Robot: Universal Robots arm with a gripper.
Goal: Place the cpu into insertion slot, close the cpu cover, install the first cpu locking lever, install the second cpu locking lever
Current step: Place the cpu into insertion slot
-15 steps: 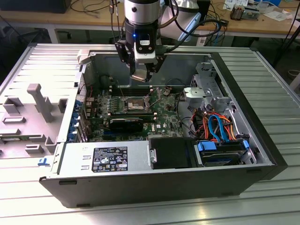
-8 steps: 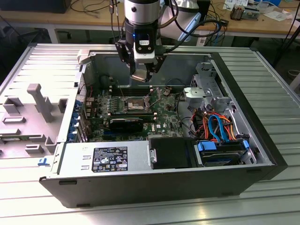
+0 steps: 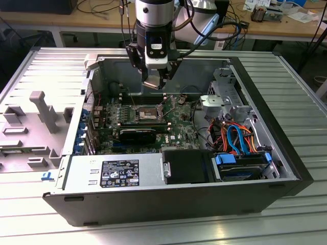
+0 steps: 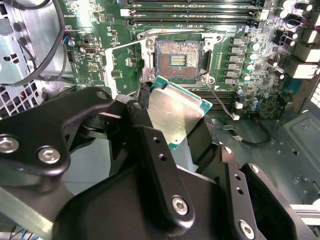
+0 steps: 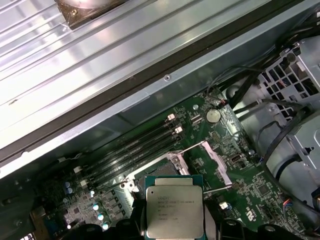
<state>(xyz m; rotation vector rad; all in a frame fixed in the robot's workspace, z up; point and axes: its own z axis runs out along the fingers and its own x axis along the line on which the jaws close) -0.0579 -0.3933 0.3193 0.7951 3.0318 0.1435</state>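
Green circuit board (image 4: 120, 30) beneath pincer (image 3: 155, 83) tight around cpu (image 5: 174, 206), above open insertion slot (image 4: 179, 60)

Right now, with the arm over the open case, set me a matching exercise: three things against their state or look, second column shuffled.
Things:
1. cpu
2. insertion slot
3. memory slots

States:
A. long and black, in parallel rows
B. held in the gripper
C. empty, contacts exposed

Pairs: 1-B; 2-C; 3-A
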